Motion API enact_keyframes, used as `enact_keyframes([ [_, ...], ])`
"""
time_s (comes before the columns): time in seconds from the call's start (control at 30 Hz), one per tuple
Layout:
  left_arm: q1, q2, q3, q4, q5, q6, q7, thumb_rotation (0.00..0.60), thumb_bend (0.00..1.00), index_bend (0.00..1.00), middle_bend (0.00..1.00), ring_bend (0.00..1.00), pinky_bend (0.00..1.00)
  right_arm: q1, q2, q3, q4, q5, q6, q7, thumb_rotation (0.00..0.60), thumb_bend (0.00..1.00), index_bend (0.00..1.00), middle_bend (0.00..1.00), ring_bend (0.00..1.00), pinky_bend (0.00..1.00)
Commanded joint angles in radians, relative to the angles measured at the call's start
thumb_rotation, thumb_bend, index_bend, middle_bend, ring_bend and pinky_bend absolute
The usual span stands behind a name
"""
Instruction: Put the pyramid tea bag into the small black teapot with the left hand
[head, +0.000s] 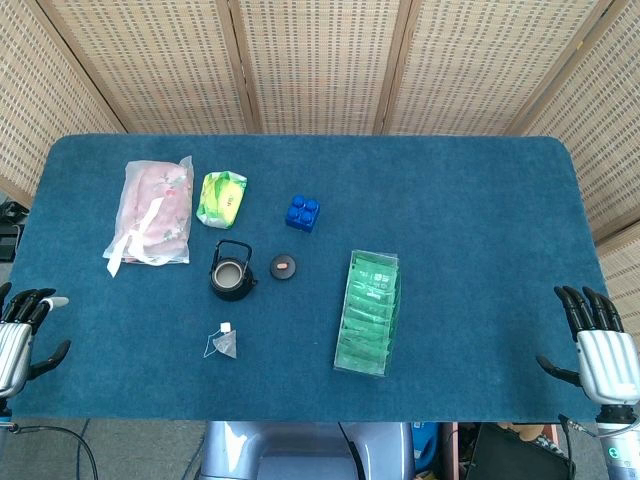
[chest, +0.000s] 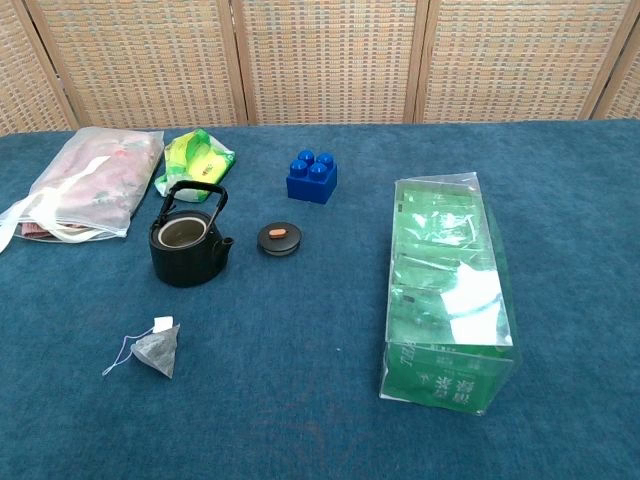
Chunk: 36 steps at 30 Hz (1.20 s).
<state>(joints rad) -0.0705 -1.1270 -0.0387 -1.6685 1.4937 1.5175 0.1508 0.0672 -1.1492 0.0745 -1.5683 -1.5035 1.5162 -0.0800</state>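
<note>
Hands only show in the head view, both cut off at the frame edges: left hand (head: 22, 335) and right hand (head: 598, 350) sit empty with fingers spread, off the worktop (head: 480, 220) corners. Pyramid tea bag (chest: 160, 350) lies apart, just in front of the small black teapot (chest: 188, 240), tip up, string trailing left. Teapot's open, its lid (chest: 280, 239) beside it.

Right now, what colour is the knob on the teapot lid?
Orange-red, on the black lid beside the teapot; clearest in the chest view.
</note>
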Motion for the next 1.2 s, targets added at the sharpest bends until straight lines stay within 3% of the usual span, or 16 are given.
enact_keyframes([
  [0.03,-0.001,0.0,0.0,-0.001,0.0,-0.001,0.001,0.6,0.3,0.3,0.22,0.17,0.0,0.0,0.0,0.001,0.0,-0.001,0.001,0.001,0.538,0.01,0.12,0.2,0.09,0.16],
  [1.0,-0.015,0.001,-0.002,0.006,0.012,-0.018,0.007,0.6,0.3,0.3,0.23,0.18,0.0,-0.008,-0.005,0.002,0.013,-0.003,0.015,0.013,0.538,0.01,0.12,0.2,0.09,0.16],
  [1.2,-0.033,-0.002,0.006,0.002,0.035,-0.041,0.009,0.6,0.3,0.3,0.28,0.23,0.13,-0.007,-0.009,0.001,0.015,0.001,0.009,0.013,0.541,0.01,0.12,0.2,0.09,0.16],
])
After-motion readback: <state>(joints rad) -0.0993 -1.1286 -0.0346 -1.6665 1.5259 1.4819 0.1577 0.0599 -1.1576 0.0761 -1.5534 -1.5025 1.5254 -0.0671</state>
